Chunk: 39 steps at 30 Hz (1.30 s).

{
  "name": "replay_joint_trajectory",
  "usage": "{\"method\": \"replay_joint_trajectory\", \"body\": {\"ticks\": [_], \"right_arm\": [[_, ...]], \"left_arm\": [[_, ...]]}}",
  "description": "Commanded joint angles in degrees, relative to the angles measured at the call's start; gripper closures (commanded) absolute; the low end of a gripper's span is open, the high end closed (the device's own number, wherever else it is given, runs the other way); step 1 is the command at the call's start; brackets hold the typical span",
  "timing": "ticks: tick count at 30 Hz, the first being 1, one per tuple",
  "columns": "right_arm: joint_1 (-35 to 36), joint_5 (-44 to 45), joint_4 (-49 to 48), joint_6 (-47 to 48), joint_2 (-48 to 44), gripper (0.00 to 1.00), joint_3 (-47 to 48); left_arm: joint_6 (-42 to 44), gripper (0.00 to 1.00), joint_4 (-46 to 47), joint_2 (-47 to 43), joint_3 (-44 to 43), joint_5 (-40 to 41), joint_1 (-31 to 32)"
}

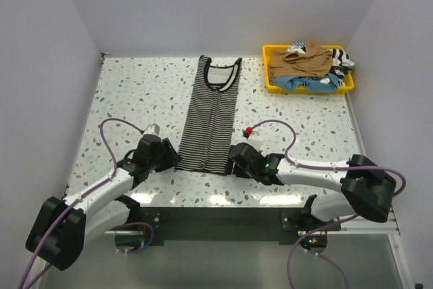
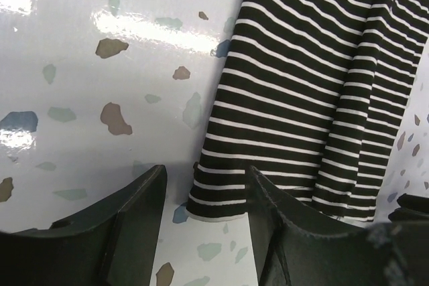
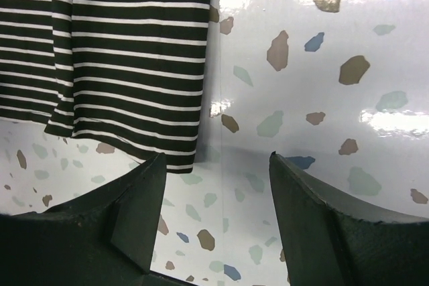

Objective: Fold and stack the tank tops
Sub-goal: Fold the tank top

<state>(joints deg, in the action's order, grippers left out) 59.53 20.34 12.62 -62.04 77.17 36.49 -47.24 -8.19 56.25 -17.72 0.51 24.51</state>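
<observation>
A black-and-white striped tank top (image 1: 212, 116) lies flat in a long narrow strip down the middle of the table, neckline at the far end. My left gripper (image 1: 174, 162) is at the hem's left corner. In the left wrist view that corner (image 2: 221, 195) lies between my open left gripper (image 2: 204, 189) fingers, unclamped. My right gripper (image 1: 235, 160) is by the hem's right corner. In the right wrist view the hem corner (image 3: 181, 155) lies just inside the left finger (image 3: 137, 199) of the open right gripper (image 3: 214, 172), with bare table in the rest of the gap.
A yellow tray (image 1: 266, 72) at the back right holds a tan-brown top (image 1: 301, 64), a light blue top (image 1: 304, 84) and a striped one (image 1: 342, 57) in a heap. The speckled table (image 1: 135, 99) is walled on the left, back and right.
</observation>
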Motion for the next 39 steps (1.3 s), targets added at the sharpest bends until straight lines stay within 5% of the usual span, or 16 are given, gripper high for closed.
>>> {"method": "replay_joint_trajectory", "body": {"ticks": [1,7,21,28,33,39], "right_arm": [[1.03,2.16,-1.99,-1.59,2.72,0.34,3.32],[1.38,2.25,-2.69,-2.38,5.18,0.37,4.12],[3.4,2.07,-4.01,-2.47,10.19,0.43,6.22],[4.02,1.72,-2.69,-2.12,12.66,0.57,7.1],[4.11,2.95,1.17,-1.24,10.73,0.85,6.23],[4.89,3.48,7.94,2.36,5.72,0.92,5.79]], "left_arm": [[-1.88,0.45,-2.35,2.37,0.93,3.07,2.38],[-7.23,0.49,-4.64,3.78,1.63,8.0,8.08],[-9.01,0.58,-4.91,4.31,2.42,8.1,9.32],[-9.09,0.69,-4.04,4.22,3.56,6.53,9.68],[-8.57,0.91,-3.42,4.04,3.83,4.32,10.9],[-10.75,1.0,-5.87,3.52,2.69,3.0,16.79]]}}
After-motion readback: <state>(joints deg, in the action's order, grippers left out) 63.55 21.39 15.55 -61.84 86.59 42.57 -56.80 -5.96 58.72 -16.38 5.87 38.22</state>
